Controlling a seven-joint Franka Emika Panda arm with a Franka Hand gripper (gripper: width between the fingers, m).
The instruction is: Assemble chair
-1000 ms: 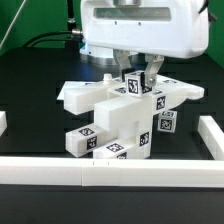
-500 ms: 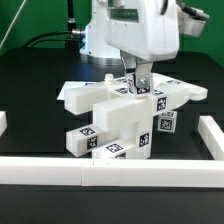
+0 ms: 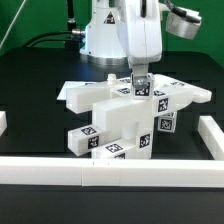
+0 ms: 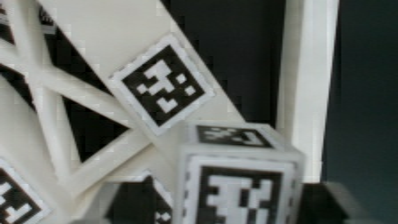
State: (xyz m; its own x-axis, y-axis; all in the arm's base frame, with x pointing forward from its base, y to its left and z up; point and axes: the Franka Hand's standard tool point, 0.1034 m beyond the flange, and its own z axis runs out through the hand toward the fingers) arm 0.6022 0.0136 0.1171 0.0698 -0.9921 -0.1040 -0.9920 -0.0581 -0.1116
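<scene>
Atop the chair [image 3: 108,118], the gripper [image 3: 140,86] hangs low; it clamps a small tagged block.

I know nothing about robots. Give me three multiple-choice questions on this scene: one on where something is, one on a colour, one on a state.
1. Where is the end effector?
A) down at the top of the chair
B) resting on the bare table
C) raised high, far above everything

2. What colour is the table?
A) white
B) black
C) red

3. The chair parts are:
A) scattered singly
B) joined in one cluster
C) hanging in the air

Answers: 1 A, the end effector reaches down to the chair's top; 2 B, the table shows black around the white parts; 3 B, the parts sit together as one piece on the table.
</scene>
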